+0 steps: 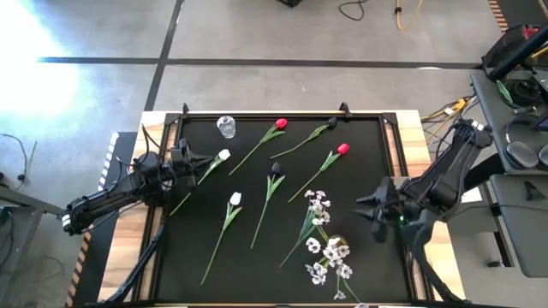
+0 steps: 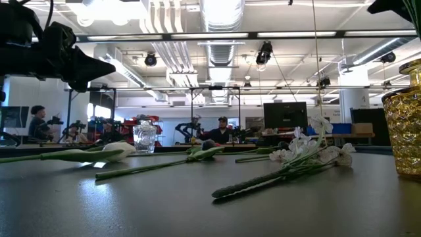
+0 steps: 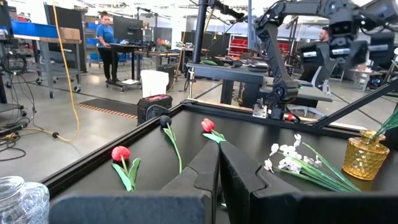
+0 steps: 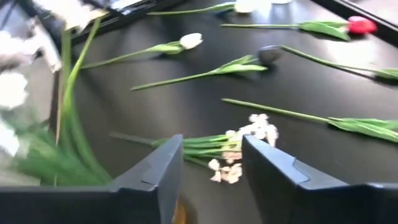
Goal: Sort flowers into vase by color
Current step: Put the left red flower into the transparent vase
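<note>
Black table [image 1: 377, 137] carries scattered flowers [image 1: 274, 175], unsorted; right pincer [image 4: 208, 163] spread wide above white sprays [image 4: 239, 146], likely to grasp. Left pincer [image 3: 219, 177] narrow.

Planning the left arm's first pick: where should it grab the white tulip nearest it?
Grip the white tulip mid-stem, below the leaves, coming straight down with the left claw across the stem. It lies flat on the mat, its thin stem running diagonally.
</note>
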Robot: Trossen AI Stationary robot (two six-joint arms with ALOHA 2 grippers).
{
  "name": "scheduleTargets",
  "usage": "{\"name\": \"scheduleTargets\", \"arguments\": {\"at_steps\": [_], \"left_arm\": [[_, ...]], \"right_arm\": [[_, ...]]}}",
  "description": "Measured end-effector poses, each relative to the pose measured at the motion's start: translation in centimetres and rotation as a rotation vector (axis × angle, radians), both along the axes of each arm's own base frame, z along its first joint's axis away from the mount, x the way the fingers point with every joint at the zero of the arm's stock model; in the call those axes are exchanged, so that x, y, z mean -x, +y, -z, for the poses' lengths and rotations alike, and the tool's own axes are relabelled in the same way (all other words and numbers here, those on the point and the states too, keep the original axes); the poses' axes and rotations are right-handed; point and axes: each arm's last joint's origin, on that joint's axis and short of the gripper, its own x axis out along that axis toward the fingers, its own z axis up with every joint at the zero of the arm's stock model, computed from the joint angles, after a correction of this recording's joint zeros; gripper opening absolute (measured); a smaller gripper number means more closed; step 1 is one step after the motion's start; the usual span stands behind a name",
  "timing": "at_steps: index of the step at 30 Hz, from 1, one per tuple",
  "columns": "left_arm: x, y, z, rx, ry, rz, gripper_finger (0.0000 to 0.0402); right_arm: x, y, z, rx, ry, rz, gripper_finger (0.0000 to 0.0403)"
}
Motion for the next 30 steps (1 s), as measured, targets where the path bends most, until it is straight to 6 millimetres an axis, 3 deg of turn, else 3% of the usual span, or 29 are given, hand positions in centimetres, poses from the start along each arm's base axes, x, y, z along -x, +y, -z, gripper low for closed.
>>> {"name": "scheduleTargets", "arguments": {"at_steps": [8,19,25,30], "left_arm": [[0.0,0.0,0.0,0.000,0.000,0.000,0.0000],[0.1,-0.1,-1.1,-0.003,-0.119,0.005,0.0000],[0.5,-0.2,-2.8,0.005,-0.317,-0.006,0.0000],[1.4,0.2,-4.2,0.226,-0.605,-0.167,0.0000]], "right_arm": [[-1.9,-2.7,-3.2,-0.055,-0.014,0.162,0.0017],[-4.4,-5.0,-5.6,-0.050,-0.035,0.295,0.0012],[-5.4,-5.8,-5.4,-0.058,-0.007,0.312,0.0012],[-6.2,-6.4,-5.2,-0.025,-0.004,0.246,0.0012]]}}
